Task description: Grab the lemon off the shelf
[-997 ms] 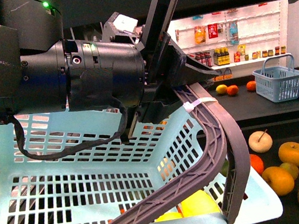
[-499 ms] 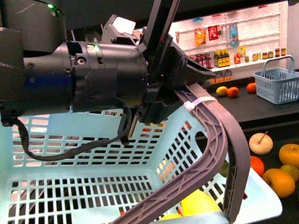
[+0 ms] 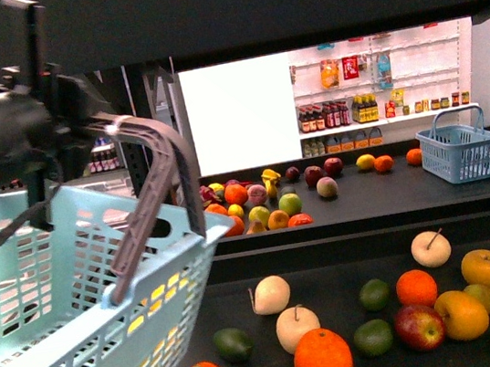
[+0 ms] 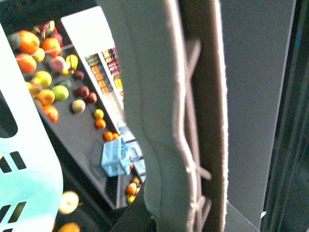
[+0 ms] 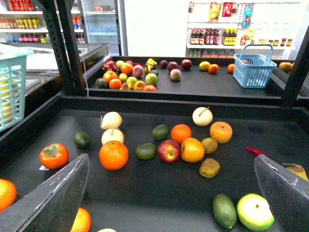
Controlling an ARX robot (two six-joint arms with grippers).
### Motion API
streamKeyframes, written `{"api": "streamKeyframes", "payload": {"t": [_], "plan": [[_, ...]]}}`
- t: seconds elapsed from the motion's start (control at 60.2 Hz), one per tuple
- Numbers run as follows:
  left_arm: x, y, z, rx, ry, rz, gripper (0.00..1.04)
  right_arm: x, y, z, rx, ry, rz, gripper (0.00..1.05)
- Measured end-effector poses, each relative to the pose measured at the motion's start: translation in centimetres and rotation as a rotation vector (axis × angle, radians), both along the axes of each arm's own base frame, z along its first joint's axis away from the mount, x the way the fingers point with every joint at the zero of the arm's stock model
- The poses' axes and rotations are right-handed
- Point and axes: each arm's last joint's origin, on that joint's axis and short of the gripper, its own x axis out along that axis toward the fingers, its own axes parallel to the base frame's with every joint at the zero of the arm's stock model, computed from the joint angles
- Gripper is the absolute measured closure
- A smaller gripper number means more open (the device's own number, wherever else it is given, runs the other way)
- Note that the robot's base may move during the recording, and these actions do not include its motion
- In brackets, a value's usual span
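Front view: left arm comes in from the upper left, dark wrist level and pointing right. The left gripper (image 3: 78,116) is clamped on the grey handle (image 3: 157,183) of the light-blue basket (image 3: 68,293). The basket hangs tilted over the left side of the shelf (image 3: 343,224). Yellow shows through the basket's side slots (read as the lemon (image 3: 155,294), outline cut up by the slats), so it sits inside the basket and off the trays. Loose fruit lies on the near tray, including an orange (image 3: 323,360) and a red apple (image 3: 419,324). More fruit and a small blue basket (image 3: 457,152) sit on the rear tray. White store shelves (image 3: 371,100) of bottles stand behind. Right arm not in this view.

Left wrist view: the handle (image 4: 169,121) fills the frame, very close. The dark fingertips are visible at the bottom, on either side of the handle. A basket corner (image 4: 29,164) and the fruit trays lie beyond it.

Right wrist view: right gripper (image 5: 171,159) is spread wide with nothing between its fingers. Its two dark fingertips (image 5: 67,188) frame the near tray (image 5: 145,188) from above, angled down, clear of the fruit. The basket (image 5: 12,82) is at the picture's edge, with yellow of the lemon (image 5: 6,99) behind its slats.
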Motion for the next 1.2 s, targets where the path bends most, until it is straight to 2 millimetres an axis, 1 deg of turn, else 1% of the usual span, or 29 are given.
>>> {"api": "streamKeyframes", "payload": {"t": [0.066,0.233,0.499,0.698,0.815,0.864,0.997,1.081,1.197], "plan": [[0.0,1.9,0.4,-0.041,-0.044,0.045,0.97,0.0,0.0,0.0,0.0,0.0,0.0,0.02],[-0.1,5.6,0.6,-0.087,-0.112,0.109,0.97,0.0,0.0,0.0,0.0,0.0,0.0,0.02],[0.1,11.3,-1.1,-0.092,-0.175,0.099,0.97,0.0,0.0,0.0,0.0,0.0,0.0,0.02],[0.1,14.3,-1.8,-0.093,-0.216,0.111,0.97,0.0,0.0,0.0,0.0,0.0,0.0,0.02],[0.0,15.2,-2.4,-0.096,-0.22,0.126,0.97,0.0,0.0,0.0,0.0,0.0,0.0,0.02],[0.1,15.5,-3.0,-0.105,-0.203,0.13,0.97,0.0,0.0,0.0,0.0,0.0,0.0,0.02],[0.2,15.8,-4.2,-0.129,-0.17,0.131,0.97,0.0,0.0,0.0,0.0,0.0,0.0,0.02],[0.3,15.9,-5.3,-0.151,-0.135,0.12,0.97,0.0,0.0,0.0,0.0,0.0,0.0,0.02],[0.3,16.0,-6.1,-0.162,-0.11,0.109,0.97,0.0,0.0,0.0,0.0,0.0,0.0,0.02]]}}
